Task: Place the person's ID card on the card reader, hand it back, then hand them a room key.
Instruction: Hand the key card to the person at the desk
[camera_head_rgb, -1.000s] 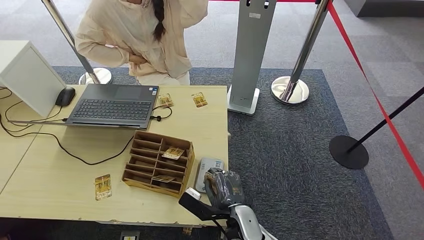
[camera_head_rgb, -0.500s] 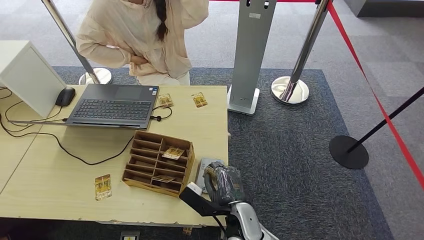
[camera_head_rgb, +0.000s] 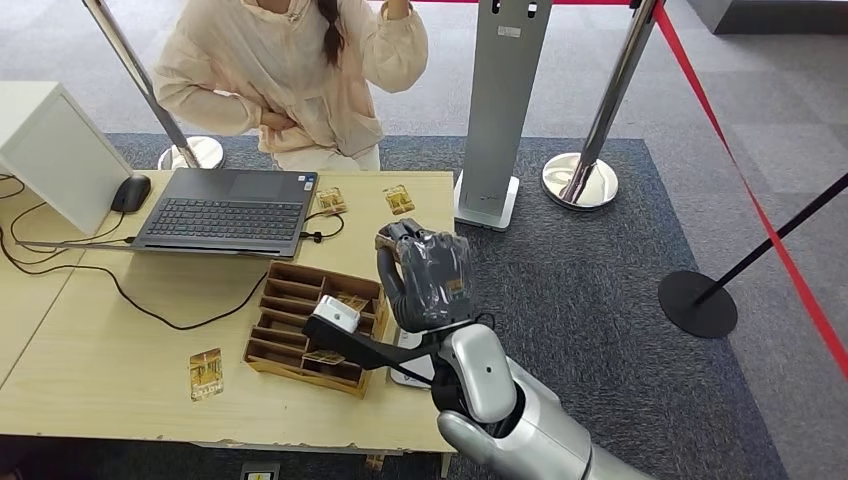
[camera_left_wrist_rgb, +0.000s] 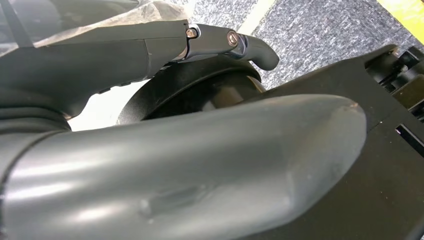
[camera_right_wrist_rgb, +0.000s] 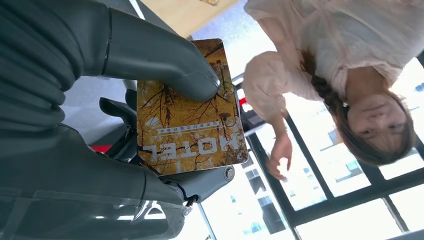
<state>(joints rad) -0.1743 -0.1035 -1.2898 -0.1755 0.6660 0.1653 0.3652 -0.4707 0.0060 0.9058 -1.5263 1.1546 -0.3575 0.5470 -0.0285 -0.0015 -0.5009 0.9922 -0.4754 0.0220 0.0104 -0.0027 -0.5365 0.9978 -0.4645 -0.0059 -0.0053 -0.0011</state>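
At centre frame in the head view, the robot's right hand (camera_head_rgb: 425, 278) is raised above the right edge of the desk (camera_head_rgb: 120, 350), its silver arm rising from the lower right. The right wrist view shows the room key (camera_right_wrist_rgb: 190, 112), a card printed with golden autumn trees and the word HOTEL, pinched flat between the thick grey thumb and the darker fingers (camera_right_wrist_rgb: 210, 180) beneath it. A person (camera_head_rgb: 290, 75) in a cream top stands behind the desk at the upper left of the head view, one arm folded across the waist, the other hand lifted near the head.

On the desk, a wooden compartment tray (camera_head_rgb: 315, 325) sits just left of the raised hand, with cards lying in two of its slots. The card reader (camera_head_rgb: 405, 350), a pale flat device at the desk's right edge, is largely hidden behind the arm. Two more cards (camera_head_rgb: 399, 199) lie near the far edge beside an open laptop (camera_head_rgb: 225, 210), and another card (camera_head_rgb: 206, 373) lies at the lower left.

The left hand (camera_left_wrist_rgb: 175, 165) appears close up in the left wrist view; its fingers are spread open.
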